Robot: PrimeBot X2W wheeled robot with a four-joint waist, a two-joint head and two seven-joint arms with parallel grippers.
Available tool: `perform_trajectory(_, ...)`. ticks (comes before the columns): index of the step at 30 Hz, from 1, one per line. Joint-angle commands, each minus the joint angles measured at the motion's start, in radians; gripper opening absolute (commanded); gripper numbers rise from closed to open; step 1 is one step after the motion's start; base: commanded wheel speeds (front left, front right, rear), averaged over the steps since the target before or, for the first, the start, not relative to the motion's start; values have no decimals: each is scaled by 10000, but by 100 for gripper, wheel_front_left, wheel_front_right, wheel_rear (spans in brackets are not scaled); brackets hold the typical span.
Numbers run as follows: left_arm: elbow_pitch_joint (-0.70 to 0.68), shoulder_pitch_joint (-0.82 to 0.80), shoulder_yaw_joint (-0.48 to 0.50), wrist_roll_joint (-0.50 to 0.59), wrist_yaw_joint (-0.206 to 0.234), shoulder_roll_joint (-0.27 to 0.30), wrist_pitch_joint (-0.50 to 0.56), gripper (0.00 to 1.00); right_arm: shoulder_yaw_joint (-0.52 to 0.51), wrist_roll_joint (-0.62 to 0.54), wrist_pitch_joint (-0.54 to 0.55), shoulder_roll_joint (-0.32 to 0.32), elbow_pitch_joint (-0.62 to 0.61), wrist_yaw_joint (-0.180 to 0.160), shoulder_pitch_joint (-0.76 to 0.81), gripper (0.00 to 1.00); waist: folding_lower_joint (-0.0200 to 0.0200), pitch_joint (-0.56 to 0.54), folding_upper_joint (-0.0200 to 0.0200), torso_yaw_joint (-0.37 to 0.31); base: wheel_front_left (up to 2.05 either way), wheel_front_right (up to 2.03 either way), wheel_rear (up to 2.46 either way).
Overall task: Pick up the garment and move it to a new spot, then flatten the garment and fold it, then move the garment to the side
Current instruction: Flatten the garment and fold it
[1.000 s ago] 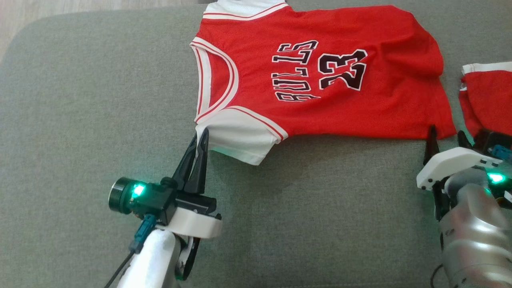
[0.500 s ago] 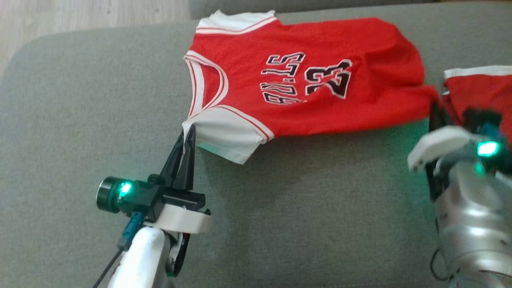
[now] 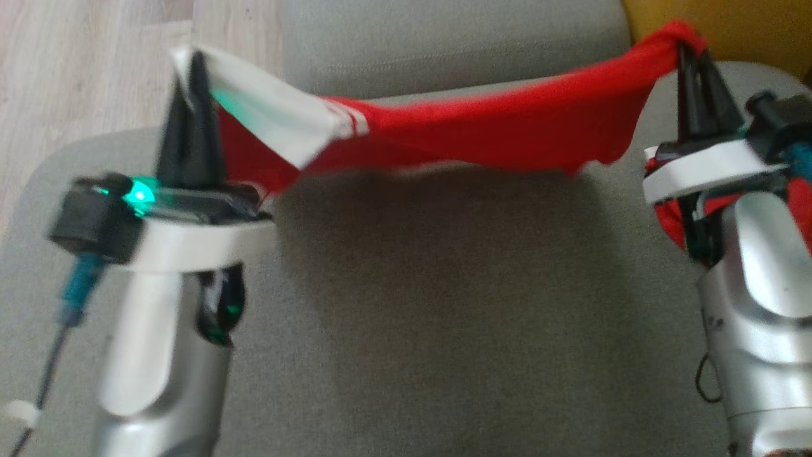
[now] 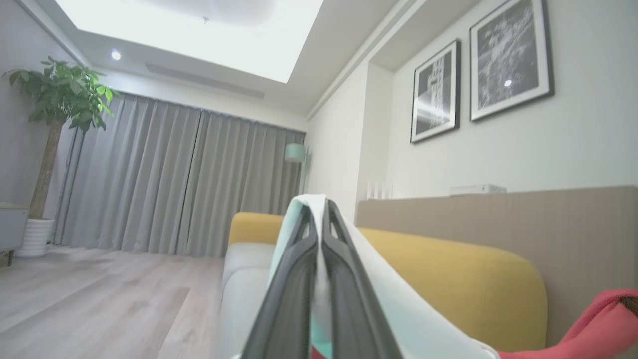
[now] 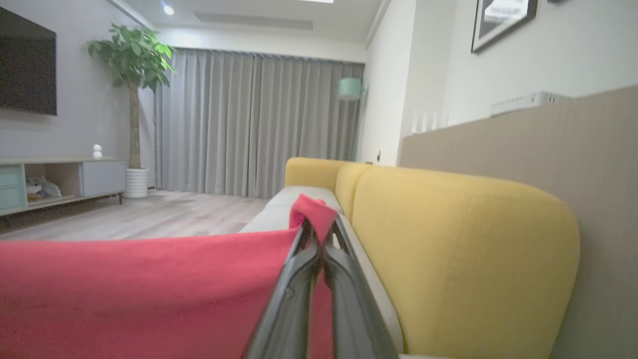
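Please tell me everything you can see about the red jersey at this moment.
The jersey is thin red cloth with a white, red-striped end. It hangs above the grey sofa, stretched sideways like a band, sagging slightly in the middle. The left tool is shut on the white end, the right tool on a red corner. It is blurred; no print can be read.

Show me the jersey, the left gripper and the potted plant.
jersey (image 3: 482, 136): head view, red middle span.
left gripper (image 3: 195, 63): head view, between its fingertips.
potted plant (image 5: 133, 62): right wrist view, its leaves.
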Motion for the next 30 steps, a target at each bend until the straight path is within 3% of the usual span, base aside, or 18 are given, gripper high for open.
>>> perform_trajectory(1, -721, -724, 568, -183, -20, 324, 115, 0, 509, 320, 158, -201, -849, -9, -273, 0, 1, -208, -1, -73, 0, 0, 0)
perform_trajectory(7, -2565, -975, 1082, -951, -47, 623, 981, 0, 1124, 1268, 1108, -952, -3135, -9, 266, 0, 1, -377, -1, -113, 0, 0, 0)
perform_trajectory(12, -4062, -854, 1488, -1621, 134, 881, 2174, 0, 946, 1790, 2200, -1319, -5346, -9, 947, 0, 1, -185, -1, -77, 0, 0, 0)
perform_trajectory(17, -4229, -1549, 1712, -1634, 196, 1522, 3157, 0, 870, 1827, 3090, -1504, -6474, -9, 887, 0, 1, 626, -1, -30, 0, 0, 0)
perform_trajectory(23, -2731, -3420, 1654, -1531, -26, 2119, 3614, 0, 1342, 1999, 3445, -1719, -5807, -9, -886, 0, 1, 2131, -1, -126, 0, 0, 0)
perform_trajectory(30, 1320, -7365, 1379, -1060, -365, 2683, 2681, 0, 2538, 1643, 2638, -1846, -1974, -9, -5287, 0, 1, 3785, -1, -216, 0, 0, 0)
